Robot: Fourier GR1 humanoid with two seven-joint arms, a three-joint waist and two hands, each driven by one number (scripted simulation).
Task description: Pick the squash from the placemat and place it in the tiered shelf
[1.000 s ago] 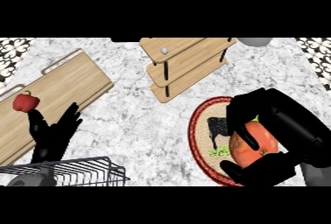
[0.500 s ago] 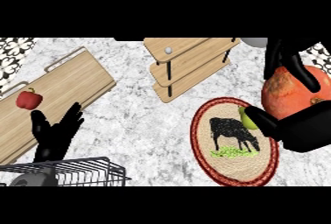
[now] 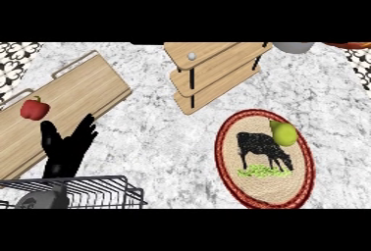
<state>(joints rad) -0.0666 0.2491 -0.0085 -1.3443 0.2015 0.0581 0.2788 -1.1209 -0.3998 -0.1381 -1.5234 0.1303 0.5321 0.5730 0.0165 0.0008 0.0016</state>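
Observation:
The round woven placemat [image 3: 264,196] with a black cow picture lies at the right of the counter. On its upper right part rests a yellow-green fruit [image 3: 284,132]. Only an orange sliver of the squash [image 3: 349,45] shows at the view's top right edge, above the counter; whatever holds it is cut off. The wooden tiered shelf [image 3: 214,73] stands at the top centre, a small white ball on its top board. My left hand [image 3: 64,154] rests open, fingers up, at the lower left. My right hand is out of the view.
A long wooden cutting board [image 3: 72,103] lies at the left with a red bell pepper [image 3: 34,108] on it. A black wire rack [image 3: 80,191] fills the lower left corner. A grey rounded object [image 3: 293,47] sits at the top edge.
My right hand lifted the squash off the placemat, carried it up and right, and has left the view. The yellow-green fruit on the mat is now uncovered. The left hand stayed put.

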